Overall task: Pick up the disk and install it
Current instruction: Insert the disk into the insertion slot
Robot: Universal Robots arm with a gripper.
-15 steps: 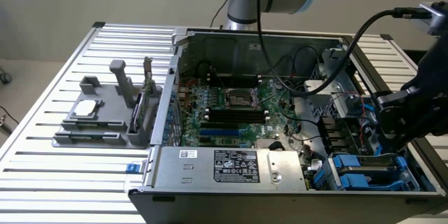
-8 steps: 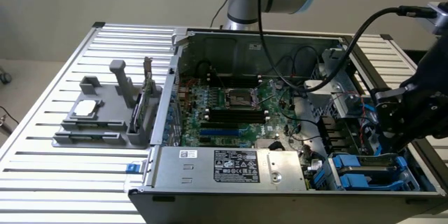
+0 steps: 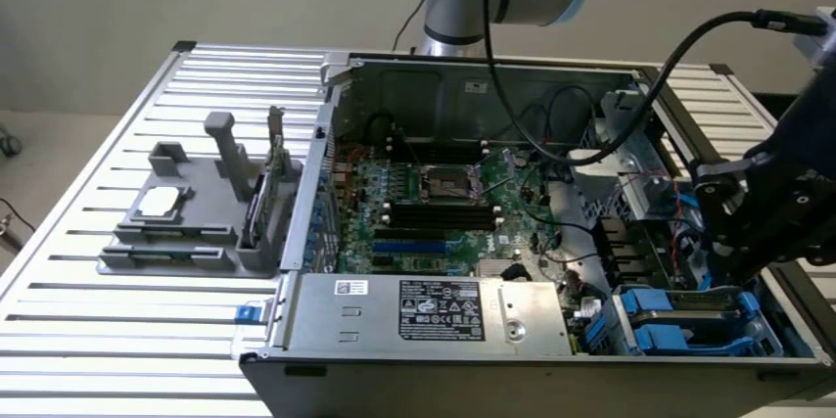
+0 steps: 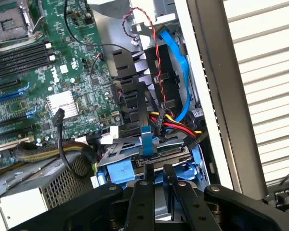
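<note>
Blue-framed disk (image 4: 131,156), one, between jaws

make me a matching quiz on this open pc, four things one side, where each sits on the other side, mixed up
1 disk
2 power supply box
3 square chip
4 processor socket

a on the grey holder outside the case
b middle of the green board
c in a blue carrier, case corner at the exterior view's right
d along the case wall nearest the exterior view

Pairs: 1-c, 2-d, 3-a, 4-b
</note>
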